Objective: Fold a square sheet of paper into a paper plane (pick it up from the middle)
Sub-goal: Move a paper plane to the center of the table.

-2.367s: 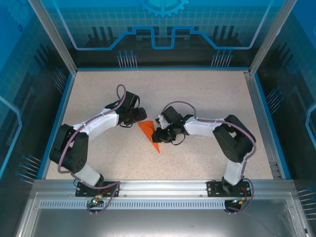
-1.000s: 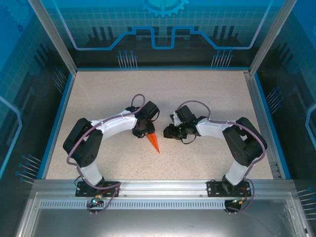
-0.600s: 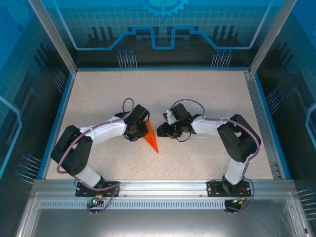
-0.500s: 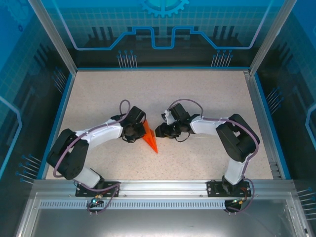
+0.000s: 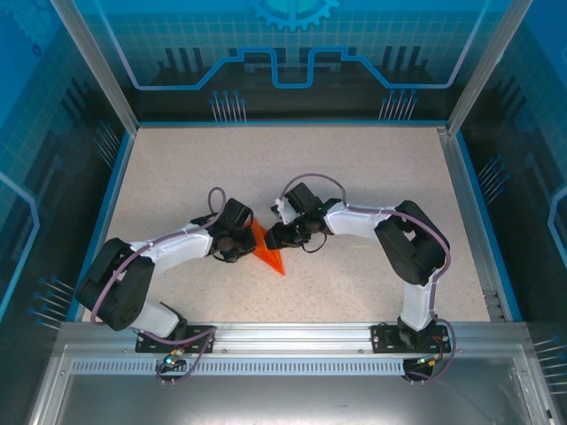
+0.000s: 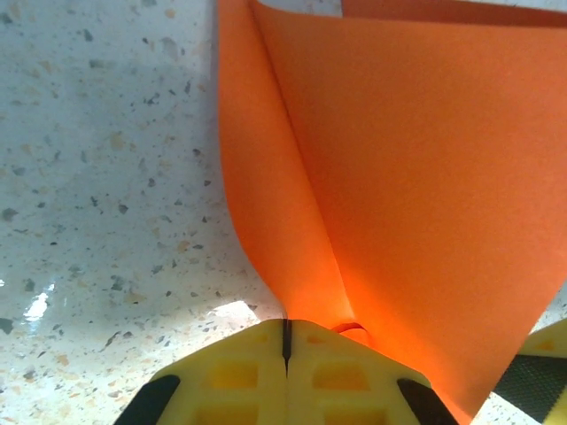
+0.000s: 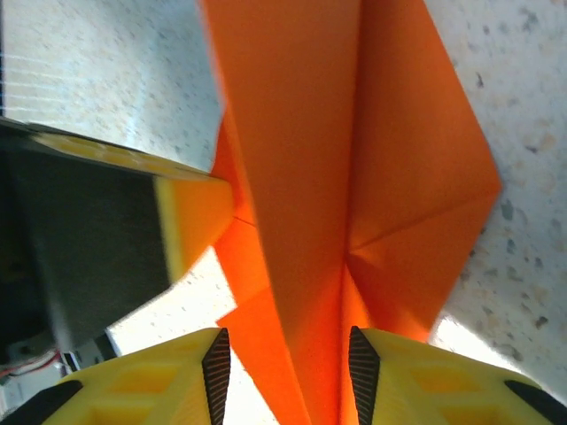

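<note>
From above, the orange paper point(image 5: 266, 251) lies on the speckled table point(image 5: 372, 168) a little nearer than its middle. It is already a narrow creased shape with its tip pointing toward the arm bases. The left gripper point(image 5: 247, 243) comes at it from the left and the right gripper point(image 5: 271, 236) from the right, and both meet at its far, wider end.

In the left wrist view, the left gripper's yellow fingers point(image 6: 239, 372) are pressed together with only a thin seam between them. The paper's layers run down into that seam, so this claw is closed and pinching the paper along a fold. From there the sheet rises and fans out, one flap curling to the left.

In the right wrist view, the right gripper's jaws stand apart, astride the paper's raised centre ridge. Light shows between the left pad and the sheet, so this claw is open and holds nothing. The creased wing spreads flat to the right.

The step in hand looks like one of the late lengthwise folds, with the left claw anchoring the fold. The next move likely calls for the right claw to close squarely on the ridge or press the flap flat, without dragging the thin sheet out of the left pinch
</note>
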Controlling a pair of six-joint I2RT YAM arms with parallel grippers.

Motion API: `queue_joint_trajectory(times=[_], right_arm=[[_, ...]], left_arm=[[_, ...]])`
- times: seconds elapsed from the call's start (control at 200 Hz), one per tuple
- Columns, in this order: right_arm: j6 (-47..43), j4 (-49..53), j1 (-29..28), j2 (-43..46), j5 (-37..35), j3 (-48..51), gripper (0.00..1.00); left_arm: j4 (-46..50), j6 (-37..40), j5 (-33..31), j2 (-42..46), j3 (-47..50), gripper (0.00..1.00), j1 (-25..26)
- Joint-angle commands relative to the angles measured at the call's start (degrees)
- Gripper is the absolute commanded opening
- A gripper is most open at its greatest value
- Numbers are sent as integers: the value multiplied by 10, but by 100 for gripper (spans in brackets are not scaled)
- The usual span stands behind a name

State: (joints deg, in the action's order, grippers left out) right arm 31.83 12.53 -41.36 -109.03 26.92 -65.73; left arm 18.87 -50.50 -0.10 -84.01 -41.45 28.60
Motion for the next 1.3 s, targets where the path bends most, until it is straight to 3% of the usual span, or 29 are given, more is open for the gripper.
queue_joint_trajectory(times=[0.0,0.2,0.35,0.76,1.065,1.295], right_arm=[[-17,29,-6,-4,-21,0,44],[-28,26,-8,6,-28,6,48],[-33,39,-4,9,-73,8,50],[-65,22,-25,1,16,0,50],[-97,76,-49,-11,-38,-27,51],[-99,88,-52,-16,-76,-38,43]], left_arm=[[-6,7,14,22,10,2,-7],[-3,9,12,27,13,2,-7],[-4,9,12,29,17,2,-7],[-11,4,15,24,22,3,-7],[-11,4,13,30,24,4,-7],[-4,9,15,31,23,4,-7]])
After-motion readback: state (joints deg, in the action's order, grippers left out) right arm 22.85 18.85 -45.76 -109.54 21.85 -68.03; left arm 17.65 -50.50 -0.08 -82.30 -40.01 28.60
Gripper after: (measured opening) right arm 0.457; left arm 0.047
